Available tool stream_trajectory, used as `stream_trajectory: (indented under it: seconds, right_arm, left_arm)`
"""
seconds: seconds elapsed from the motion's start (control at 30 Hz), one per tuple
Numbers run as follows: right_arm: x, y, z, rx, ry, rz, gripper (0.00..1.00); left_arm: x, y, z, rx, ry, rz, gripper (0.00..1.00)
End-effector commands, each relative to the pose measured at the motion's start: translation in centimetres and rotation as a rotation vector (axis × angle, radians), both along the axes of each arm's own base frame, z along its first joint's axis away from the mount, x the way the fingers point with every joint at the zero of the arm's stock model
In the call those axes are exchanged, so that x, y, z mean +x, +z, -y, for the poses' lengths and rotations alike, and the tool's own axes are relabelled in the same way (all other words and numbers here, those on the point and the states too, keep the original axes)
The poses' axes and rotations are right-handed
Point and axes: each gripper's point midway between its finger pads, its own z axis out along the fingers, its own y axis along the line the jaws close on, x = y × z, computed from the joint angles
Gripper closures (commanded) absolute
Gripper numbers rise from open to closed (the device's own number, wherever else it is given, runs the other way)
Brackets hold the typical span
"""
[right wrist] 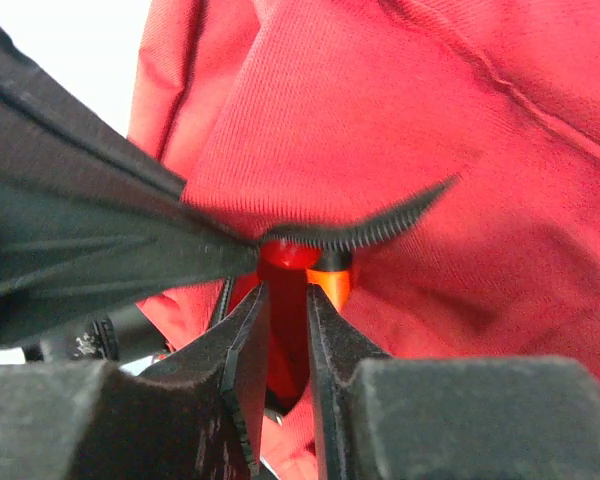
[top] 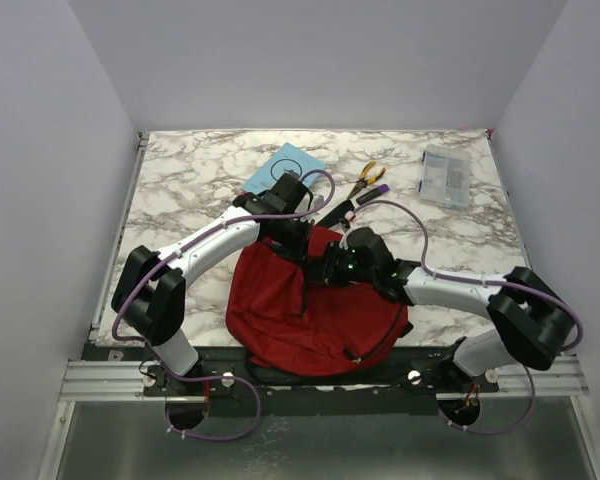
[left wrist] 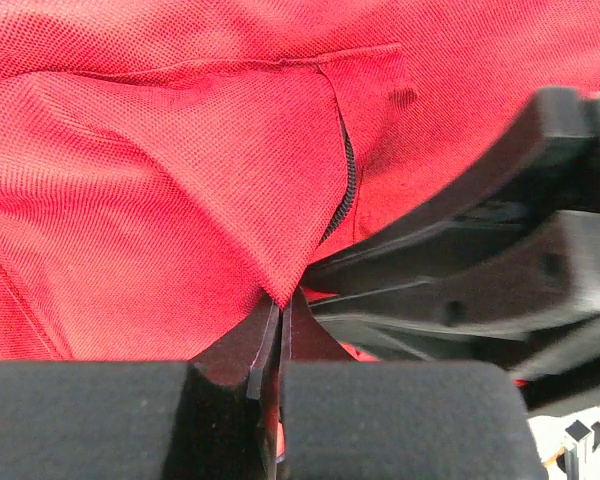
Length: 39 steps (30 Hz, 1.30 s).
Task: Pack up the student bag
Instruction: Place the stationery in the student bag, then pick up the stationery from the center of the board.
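— So, where does the bag sit?
— Your student bag lies crumpled on the marble surface, at the near edge between the two arm bases. Both arms bend inward over its far end.
— And my left side?
— Your left pincer is pinched together on a pointed fold of the red cloth, and the corner runs straight down into the closed tips. Just right of that fold you see the black zipper running up the cloth. The dark body of the other arm fills the right of that view.
— The right one?
— Your right pincer is slightly open and opening in the bag's mouth, with red cloth showing through the slim gap between its fingers. Just above the tips a curved run of zipper teeth crosses the cloth, and a small orange piece sits under it, just above the right-hand finger's tip. You cannot tell from these views what that piece is.
— Are the two close together?
— Yes. From above they sit near each other over the bag's far end, the left one farther from the bases.
— What else lies on the surface?
— Beyond the bag you have a light blue book, its near corner hidden behind the left wrist. To its right lie pliers with yellow handles, and a clear plastic case sits toward the far right corner.
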Motion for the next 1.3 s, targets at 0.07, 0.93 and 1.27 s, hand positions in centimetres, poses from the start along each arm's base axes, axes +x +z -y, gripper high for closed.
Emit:
stream_trajectory:
  seconds: [0.07, 0.93, 1.27]
  right_arm:
    - [-0.7, 0.0, 5.9, -0.200, -0.095, 0.066, 0.70]
    - [22.1, 3.9, 20.6, -0.570, -0.761, -0.016, 0.22]
    - [27.5, 1.0, 21.3, -0.679, -0.860, -0.038, 0.20]
  left_arm:
    - [-0.1, 1.6, 1.0, -0.055, -0.019, 0.012, 1.00]
    - [-0.1, 1.1, 1.0, -0.047, -0.017, 0.001, 1.00]
    - [-0.2, 1.3, 1.1, -0.053, -0.022, 0.001, 1.00]
